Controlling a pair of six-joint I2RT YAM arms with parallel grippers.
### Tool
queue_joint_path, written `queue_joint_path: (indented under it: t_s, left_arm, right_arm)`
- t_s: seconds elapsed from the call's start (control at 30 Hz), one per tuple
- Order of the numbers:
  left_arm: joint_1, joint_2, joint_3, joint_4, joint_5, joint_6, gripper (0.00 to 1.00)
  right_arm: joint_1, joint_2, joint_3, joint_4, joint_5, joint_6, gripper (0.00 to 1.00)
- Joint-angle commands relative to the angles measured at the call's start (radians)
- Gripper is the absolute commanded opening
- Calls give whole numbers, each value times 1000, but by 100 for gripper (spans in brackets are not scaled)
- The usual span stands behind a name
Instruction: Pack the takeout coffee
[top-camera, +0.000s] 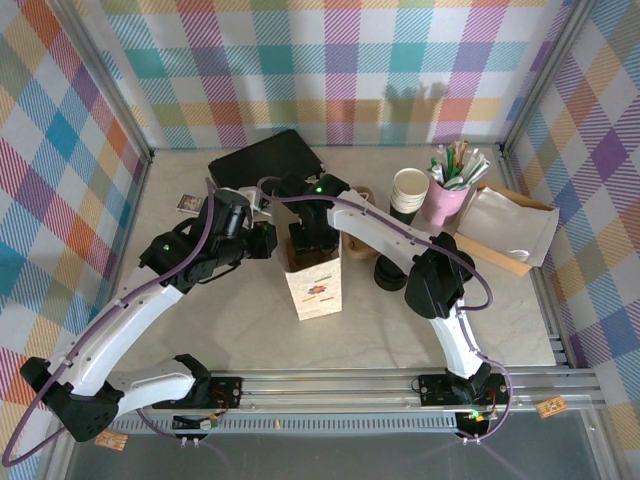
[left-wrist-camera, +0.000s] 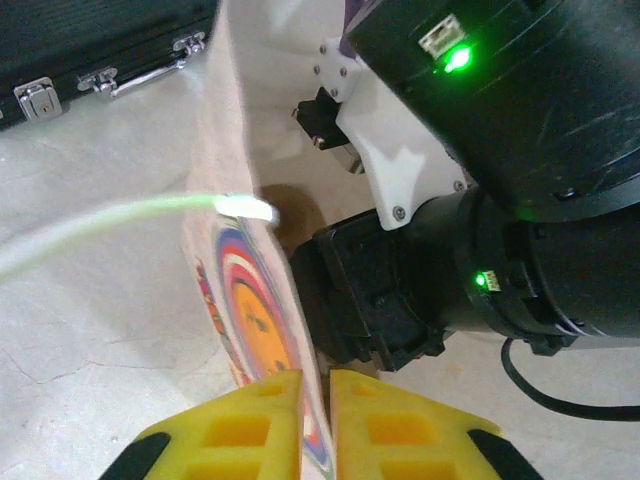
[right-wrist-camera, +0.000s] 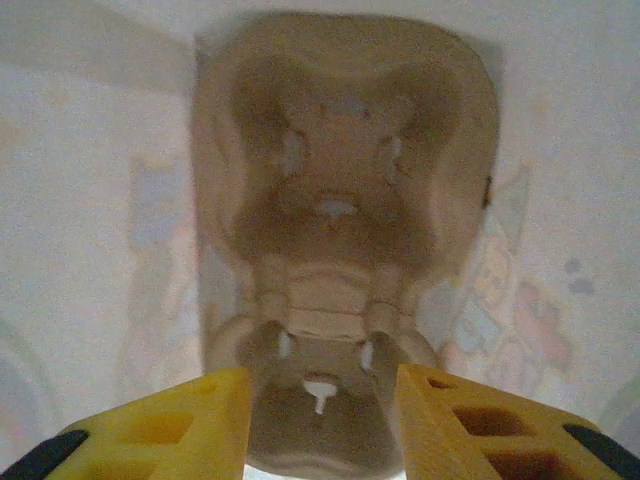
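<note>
Paper bag (top-camera: 314, 285) stands upright at frame centre on the counter (top-camera: 200, 330). Left gripper (left-wrist-camera: 316, 425) is at its wall, nearly closed. Right gripper (right-wrist-camera: 320, 420), spread and empty, reaches inside above a pulp cup tray (right-wrist-camera: 340, 220). A stack of paper cups (top-camera: 408, 193) stands upper right beside a pink cup (top-camera: 445, 203).

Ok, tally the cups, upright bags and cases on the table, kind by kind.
Cups: more than 2, the stacked paper cups and the pink cup
Upright bags: 1, the printed paper bag
Cases: 1, the black case
Total: more than 4
</note>
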Motion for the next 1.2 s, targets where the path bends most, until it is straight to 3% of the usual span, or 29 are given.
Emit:
queue_joint_path:
  t_s: [0.0,0.33,0.7,0.9,1.0,1.17]
  left_arm:
    - [-9,21,11,-37,-7,-6,18]
    - [-9,42,26,-30,19,-55,26]
    - [-9,70,32,-23,86,-137,26]
    - [-9,90,50,-1,121,-166,34]
    - [-10,85,53,15,113,-182,43]
    - [-9,80,53,19,103,-187,44]
  right_arm:
    - [5,-71,65,-31,-1,-5,43]
    - [5,-99,99,-8,-4,-17,43]
    - [4,-120,42,31,-9,-24,41]
    - [4,-130,36,44,-20,-22,41]
    - [3,-145,38,43,4,-10,41]
    - [2,-172,45,48,40,-7,40]
